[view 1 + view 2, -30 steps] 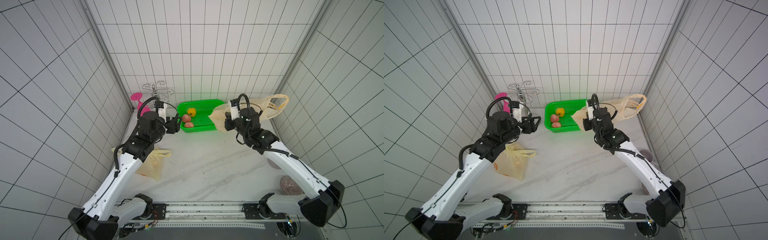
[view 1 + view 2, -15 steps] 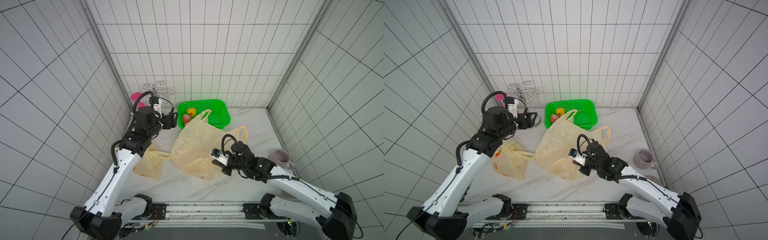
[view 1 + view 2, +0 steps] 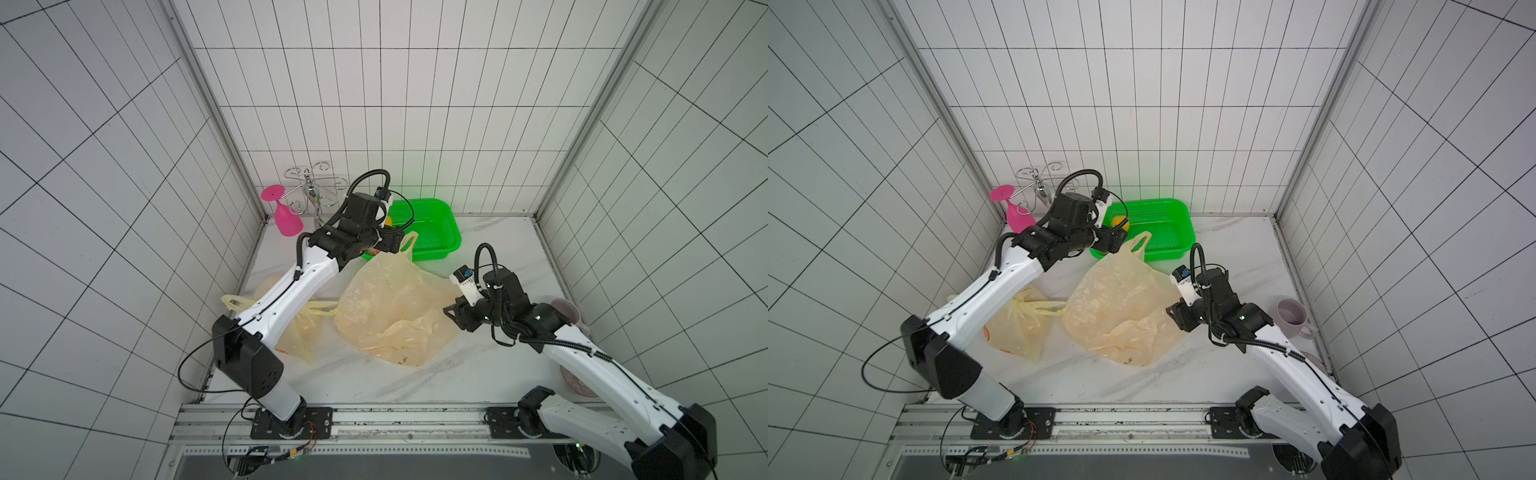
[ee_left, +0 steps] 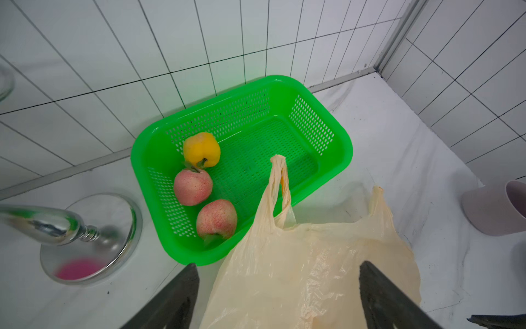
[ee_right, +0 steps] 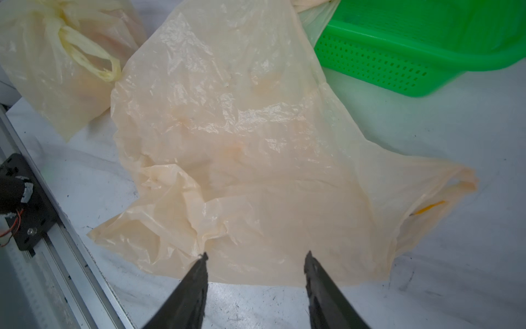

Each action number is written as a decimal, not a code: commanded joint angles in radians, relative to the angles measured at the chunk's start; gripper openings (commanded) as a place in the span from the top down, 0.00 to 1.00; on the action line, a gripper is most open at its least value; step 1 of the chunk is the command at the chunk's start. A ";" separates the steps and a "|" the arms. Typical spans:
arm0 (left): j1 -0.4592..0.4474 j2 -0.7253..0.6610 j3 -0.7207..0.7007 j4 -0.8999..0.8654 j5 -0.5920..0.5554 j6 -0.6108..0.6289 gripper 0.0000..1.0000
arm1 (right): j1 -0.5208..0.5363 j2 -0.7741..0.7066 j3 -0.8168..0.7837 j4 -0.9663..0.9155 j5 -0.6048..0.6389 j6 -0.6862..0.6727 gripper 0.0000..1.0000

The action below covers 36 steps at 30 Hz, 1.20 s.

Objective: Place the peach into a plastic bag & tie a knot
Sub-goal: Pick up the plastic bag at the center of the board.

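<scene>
Overhead stereo pair; wrist close-ups sharing bag [image 5: 242,142]

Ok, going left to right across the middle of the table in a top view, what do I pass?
tied bag → loose bag → right hand → mug. The green basket lies farther back, over the same span as the loose bag, so it is left out.

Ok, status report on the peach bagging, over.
Left gripper open, right gripper open, both empty. Two peaches in the green basket; plastic bag slumped beside it. Bag handle stands up by the basket rim.
</scene>
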 commanded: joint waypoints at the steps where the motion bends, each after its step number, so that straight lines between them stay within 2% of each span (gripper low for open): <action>1: -0.030 0.200 0.158 -0.163 -0.032 0.119 0.10 | -0.033 0.056 0.138 -0.075 0.031 0.166 0.46; 6: -0.031 0.438 0.426 -0.299 0.004 0.128 0.09 | -0.067 0.058 0.135 -0.044 0.009 0.183 0.46; 11: -0.018 0.525 0.519 -0.331 -0.048 0.137 0.10 | -0.094 0.058 0.123 -0.037 -0.011 0.174 0.46; 16: 0.005 0.564 0.548 -0.332 -0.012 0.113 0.23 | -0.098 0.065 0.114 -0.009 -0.017 0.185 0.47; 17: 0.008 0.571 0.555 -0.337 -0.012 0.112 0.23 | -0.098 0.068 0.116 -0.007 -0.016 0.186 0.47; 21: 0.019 0.581 0.571 -0.317 -0.040 0.100 0.08 | -0.098 0.082 0.122 -0.005 -0.019 0.195 0.47; 24: 0.027 0.601 0.589 -0.298 0.003 0.091 0.08 | -0.097 0.090 0.123 -0.004 -0.019 0.200 0.48; 28: 0.019 0.656 0.613 -0.325 0.055 0.095 0.20 | -0.098 0.092 0.132 -0.004 -0.007 0.203 0.48; 31: 0.022 0.674 0.612 -0.336 0.050 0.094 0.35 | -0.099 0.090 0.137 -0.003 -0.004 0.207 0.48; 33: 0.028 0.665 0.625 -0.333 0.045 0.080 0.58 | -0.099 0.094 0.137 0.001 -0.002 0.211 0.49; 36: 0.030 0.591 0.630 -0.318 0.079 0.040 0.78 | -0.107 0.116 0.160 0.020 0.049 0.244 0.50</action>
